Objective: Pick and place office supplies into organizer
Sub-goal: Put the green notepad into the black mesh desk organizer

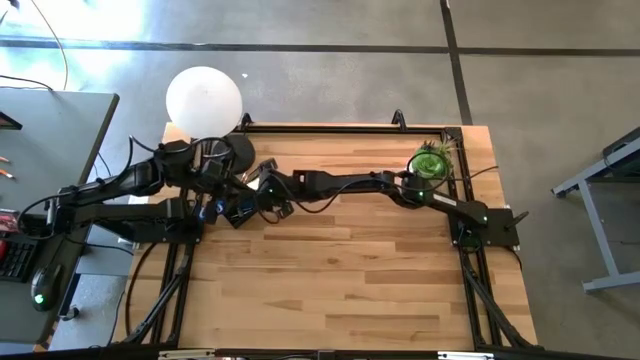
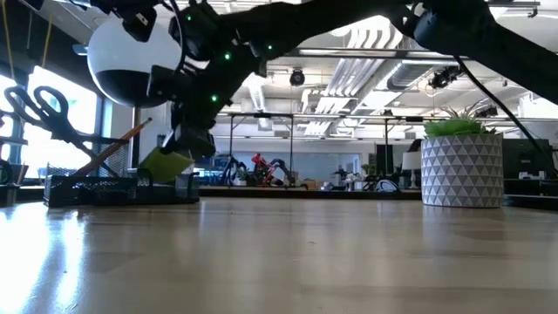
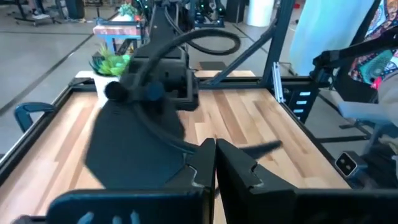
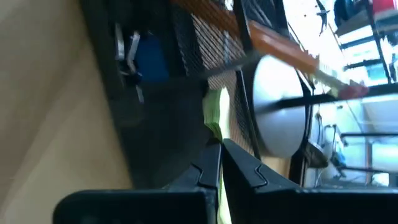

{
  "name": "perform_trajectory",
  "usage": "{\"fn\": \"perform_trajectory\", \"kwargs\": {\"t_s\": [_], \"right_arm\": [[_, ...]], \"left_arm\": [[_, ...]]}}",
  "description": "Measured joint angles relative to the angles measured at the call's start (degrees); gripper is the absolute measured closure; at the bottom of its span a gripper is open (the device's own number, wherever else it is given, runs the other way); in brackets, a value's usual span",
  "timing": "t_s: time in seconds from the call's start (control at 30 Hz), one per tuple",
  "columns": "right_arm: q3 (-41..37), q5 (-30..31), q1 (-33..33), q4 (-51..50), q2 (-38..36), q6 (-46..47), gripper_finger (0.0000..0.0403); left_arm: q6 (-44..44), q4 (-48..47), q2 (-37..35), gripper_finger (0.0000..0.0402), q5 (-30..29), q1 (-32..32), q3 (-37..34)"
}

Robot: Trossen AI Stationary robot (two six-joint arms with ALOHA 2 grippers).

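Observation:
The black mesh organizer [image 1: 228, 211] [image 2: 105, 189] sits near the table's left edge, beside the lamp's round base. Blue-handled scissors [image 2: 35, 113] and orange pencils [image 2: 122, 144] stand in it, leaning on its walls. A blue eraser [image 4: 151, 59] and a binder clip [image 4: 127, 50] lie in a compartment. My right gripper [image 1: 262, 195] [image 4: 219, 149] reaches across the table and is shut on the yellow sticky-note pad [image 2: 166, 163] just above the organizer's right end. My left gripper [image 3: 215, 155] hovers close by, near the lamp base, shut and empty. My right gripper pinches the sticky-note pad by one edge [image 4: 216, 115] between its two fingers, which come down at a slant from the table's right side. The pad hangs tilted below the fingers [image 2: 187, 139], lifted clear, right over the organizer's mesh wall [image 4: 155, 124].
A white globe lamp [image 1: 203, 98] on a round black base [image 1: 238, 150] stands at the far left, close behind both grippers. A potted green plant [image 1: 432, 160] [image 2: 462, 166] stands at the far right. Bare wood [image 1: 340, 280] spreads over the table's near half.

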Motion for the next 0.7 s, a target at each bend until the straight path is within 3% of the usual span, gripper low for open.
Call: {"fn": "perform_trajectory", "kwargs": {"t_s": [0.37,0.7], "right_arm": [[-2.73,-1.10,-1.37,3.07,0.00,5.20,0.0398],[-2.73,-6.11,-1.65,3.46,0.00,6.50,0.0332]], "left_arm": [[-0.11,3.74,0.05,0.0399,0.22,-0.04,-2.45],[-0.13,3.62,0.04,0.0399,0.34,-0.03,-2.45]]}}
